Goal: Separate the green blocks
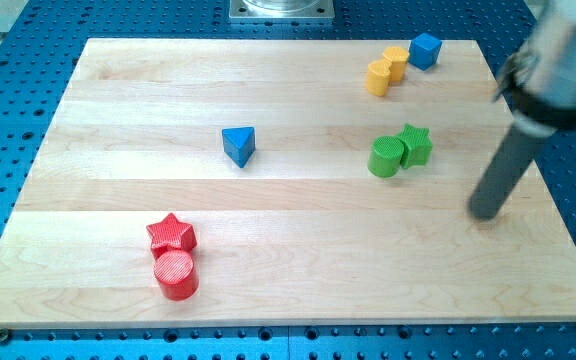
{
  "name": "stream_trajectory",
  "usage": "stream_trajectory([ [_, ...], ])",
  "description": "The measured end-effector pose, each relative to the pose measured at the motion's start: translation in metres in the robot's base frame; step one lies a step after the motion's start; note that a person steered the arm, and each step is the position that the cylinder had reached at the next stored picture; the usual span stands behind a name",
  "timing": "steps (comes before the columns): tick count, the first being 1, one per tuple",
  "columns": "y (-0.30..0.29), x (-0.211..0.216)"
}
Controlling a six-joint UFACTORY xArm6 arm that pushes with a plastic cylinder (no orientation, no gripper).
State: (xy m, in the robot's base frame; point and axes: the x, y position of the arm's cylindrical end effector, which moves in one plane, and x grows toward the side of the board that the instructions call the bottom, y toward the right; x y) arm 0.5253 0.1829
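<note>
A green cylinder (385, 157) and a green star (415, 144) stand touching each other on the right half of the wooden board (288, 280), the star at the cylinder's upper right. My tip (485, 213) is moving just over the board to the lower right of the green pair, well apart from both blocks.
A blue triangular block (239, 145) sits left of centre. A red star (171, 234) and a red cylinder (176, 275) touch at the lower left. Two yellow blocks (386, 69) and a blue cube (425, 49) sit at the top right.
</note>
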Motion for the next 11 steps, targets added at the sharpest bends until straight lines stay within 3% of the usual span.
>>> stream_trajectory([
  [1,-0.117,0.015],
  [2,-0.139,0.009],
  [4,-0.08,-0.029],
  [8,-0.063,-0.161],
  [10,-0.03,-0.113],
  [11,-0.015,-0.123],
])
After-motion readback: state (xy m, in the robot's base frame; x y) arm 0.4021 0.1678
